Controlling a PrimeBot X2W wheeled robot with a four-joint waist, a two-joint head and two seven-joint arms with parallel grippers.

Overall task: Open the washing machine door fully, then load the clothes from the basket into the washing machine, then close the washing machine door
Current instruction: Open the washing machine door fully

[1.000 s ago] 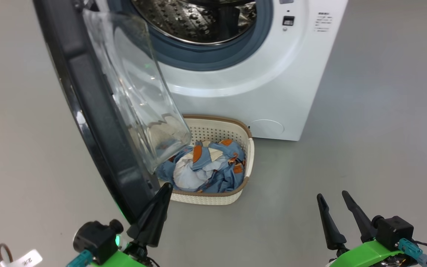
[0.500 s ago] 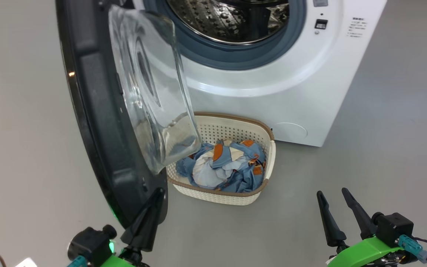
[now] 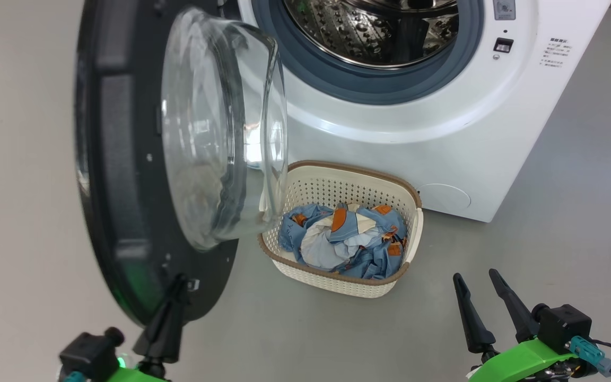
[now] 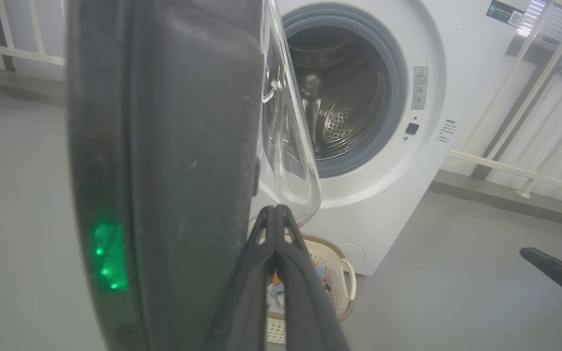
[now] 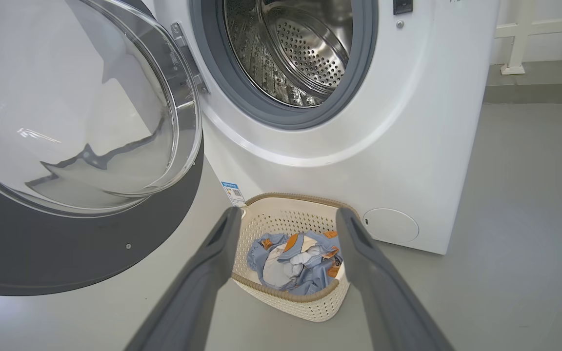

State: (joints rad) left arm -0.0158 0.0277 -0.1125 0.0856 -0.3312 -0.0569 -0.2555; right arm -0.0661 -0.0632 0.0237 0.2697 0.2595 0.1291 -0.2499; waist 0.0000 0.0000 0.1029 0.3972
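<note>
Head view: the washing machine door (image 3: 120, 175) stands swung well clear of the washing machine (image 3: 443, 143), with its glass bowl (image 3: 220, 132) turned toward the open steel drum (image 3: 380, 26). The mouth is unobstructed, which suits loading. The basket (image 3: 337, 280) sits on the floor (image 3: 549, 239) just in front of the machine and below the mouth, with the clothes (image 3: 345, 239) bunched inside, none yet loaded. The left gripper (image 3: 177, 289) has its fingers pressed together on nothing, tips at the door's lower rim. It is judged to be serving as a blunt pusher to swing the door outward. The right gripper (image 3: 475, 276) has its fingers spread and empty, and is well apart from the basket. Left wrist view: the joined fingers lie alongside the door's inner face, just under the bowl, though contact cannot be confirmed. A green glow (image 4: 108, 248) reflects on the door's edge. Right wrist view: the spread fingers frame the basket from a distance, judged to be waiting for the first pick.
</note>
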